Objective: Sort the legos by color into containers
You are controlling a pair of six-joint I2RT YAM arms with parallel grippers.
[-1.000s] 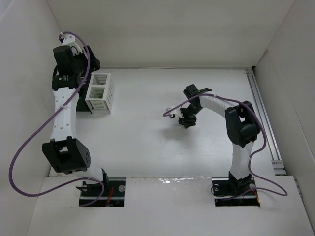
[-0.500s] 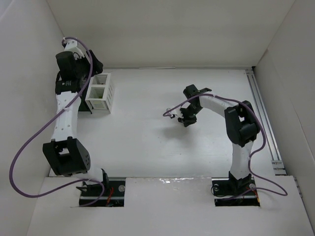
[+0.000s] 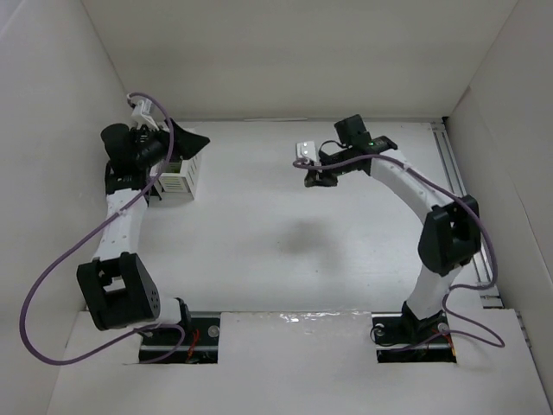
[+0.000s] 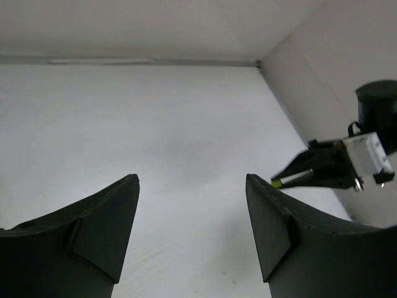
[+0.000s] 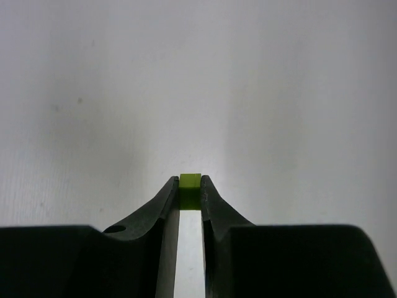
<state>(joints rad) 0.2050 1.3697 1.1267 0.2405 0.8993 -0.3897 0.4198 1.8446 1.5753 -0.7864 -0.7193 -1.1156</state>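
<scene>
1. Your right gripper (image 5: 190,191) had just closed. Its two fingers pinched a small yellow-green brick (image 5: 190,181) at their very tips, with nothing else between them.
2. In the overhead view this gripper hung above the table (image 3: 259,259), at about 1 o'clock from the table's middle. The brick was in the air with it, not on the surface. The left wrist view showed the same brick as a bright spot at the end of those fingers.
3. For the task, I judge that the pick was done. The brick was not yet in a bin, so the carry and the drop remained.
4. The bins (image 3: 181,182) stood at about 10 o'clock, well apart from the brick. Only a white part showed clearly, because the left arm covered most of the pair.
5. Your left gripper (image 4: 192,186) had its jaws wide with nothing between them. It sat over the bins and looked across the table toward 3 o'clock.
6. One second before, the right gripper was low over the table at about 2 o'clock. Since then it had risen and moved farther back.
7. In that same second the left wrist, which had been beside the bins, had turned over them. You may need to move it away before the drop.
</scene>
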